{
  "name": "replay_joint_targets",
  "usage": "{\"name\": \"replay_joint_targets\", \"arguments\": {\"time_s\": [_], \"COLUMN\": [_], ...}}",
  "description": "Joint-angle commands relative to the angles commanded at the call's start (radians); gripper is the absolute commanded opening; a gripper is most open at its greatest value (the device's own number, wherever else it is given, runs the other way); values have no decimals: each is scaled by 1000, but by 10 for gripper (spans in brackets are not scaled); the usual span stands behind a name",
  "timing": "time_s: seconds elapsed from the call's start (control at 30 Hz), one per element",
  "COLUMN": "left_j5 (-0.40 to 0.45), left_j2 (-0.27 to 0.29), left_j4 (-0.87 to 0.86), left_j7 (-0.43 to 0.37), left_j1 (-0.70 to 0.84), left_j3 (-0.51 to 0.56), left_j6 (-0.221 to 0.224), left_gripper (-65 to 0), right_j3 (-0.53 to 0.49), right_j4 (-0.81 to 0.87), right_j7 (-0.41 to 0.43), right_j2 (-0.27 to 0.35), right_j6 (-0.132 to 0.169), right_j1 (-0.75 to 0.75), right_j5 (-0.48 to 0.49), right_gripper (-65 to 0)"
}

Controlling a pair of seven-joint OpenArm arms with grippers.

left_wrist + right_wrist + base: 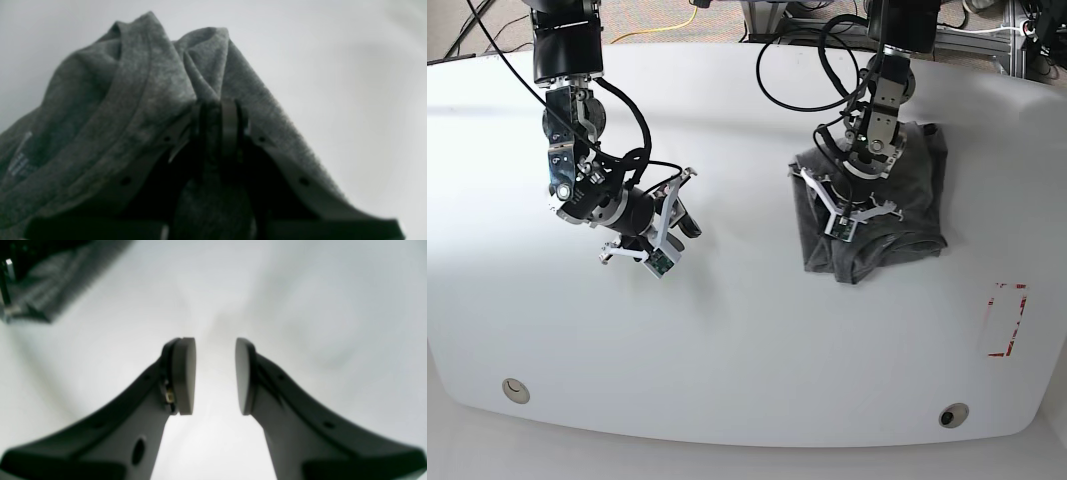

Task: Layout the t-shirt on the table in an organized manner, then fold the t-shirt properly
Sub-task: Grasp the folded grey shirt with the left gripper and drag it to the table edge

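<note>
The dark heather-grey t-shirt [907, 200] lies crumpled in a heap on the right half of the white table [747, 350]. My left gripper [852, 205] rests on the heap's left part. In the left wrist view this gripper [217, 126] is shut on a pinched fold of the t-shirt [140, 86], with the ribbed collar band and a neck label showing to the left. My right gripper [685, 218] hovers over bare table well left of the shirt. In the right wrist view it [215, 376] is open, with nothing between its pads.
A red-tape rectangle [1005, 320] marks the table's right side. Round grommet holes sit near the front edge at the left [515, 388] and right [952, 413]. Black cables [807, 70] loop down behind the shirt. The table's curved edges ring the view.
</note>
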Motion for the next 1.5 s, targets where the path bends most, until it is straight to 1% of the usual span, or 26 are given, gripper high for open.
{"name": "replay_joint_targets", "arguments": {"time_s": [0.07,0.13,0.17,0.2,0.3,0.37,0.4,0.47,0.6,0.67,0.77,0.87,0.93,1.03,1.13,1.2,1.3,1.5], "left_j5": [0,0,0,0,0,0,0,0,0,0,0,-5,-28,-64,-87,-87,-89,-89], "left_j2": [-21,-38,-49,-64,-77,-84,-97,-106,-107,-107,-103,-57,-28,3,40,61,72,61], "left_j4": [0,0,0,0,0,0,0,0,25,49,124,201,261,327,367,381,377,348], "left_j7": [0,0,0,0,0,2,2,2,5,8,57,161,227,299,359,394,402,402], "left_j1": [11,18,23,34,43,44,46,46,44,44,43,38,37,40,46,63,97,147], "left_j3": [-40,-83,-106,-141,-222,-270,-313,-364,-420,-436,-442,-442,-442,-442,-442,-443,-443,-454], "left_j6": [-2,-21,-38,-71,-146,-183,-203,-227,-261,-270,-290,-293,-302,-321,-324,-324,-324,-324], "left_gripper": [-587,-587,-587,-587,-589,-589,-589,-589,-589,-589,-589,-589,-589,-589,-589,-589,-590,-593], "right_j3": [0,0,0,0,0,0,0,0,0,-2,-2,-2,-2,-2,-2,-2,-2,0], "right_j4": [0,0,0,0,2,12,25,43,69,71,71,71,71,71,71,71,71,71], "right_j7": [0,0,0,-2,-23,-38,-44,-51,-52,-52,-52,-52,-52,-52,-52,-52,-52,-52], "right_j2": [0,0,0,0,0,0,0,0,-2,-3,-5,-6,-6,-6,-6,-6,-6,-6], "right_j6": [14,18,18,18,18,18,18,18,18,18,18,18,18,18,18,18,18,18], "right_j1": [-2,-2,-3,-5,-14,-14,-17,-20,-25,-31,-35,-35,-35,-35,-35,-35,-35,-35], "right_j5": [0,0,0,0,0,0,0,0,0,0,0,0,0,-2,0,0,0,0], "right_gripper": [-465,-465,-465,-465,-465,-465,-465,-465,-465,-465,-465,-465,-465,-465,-465,-465,-465,-465]}}
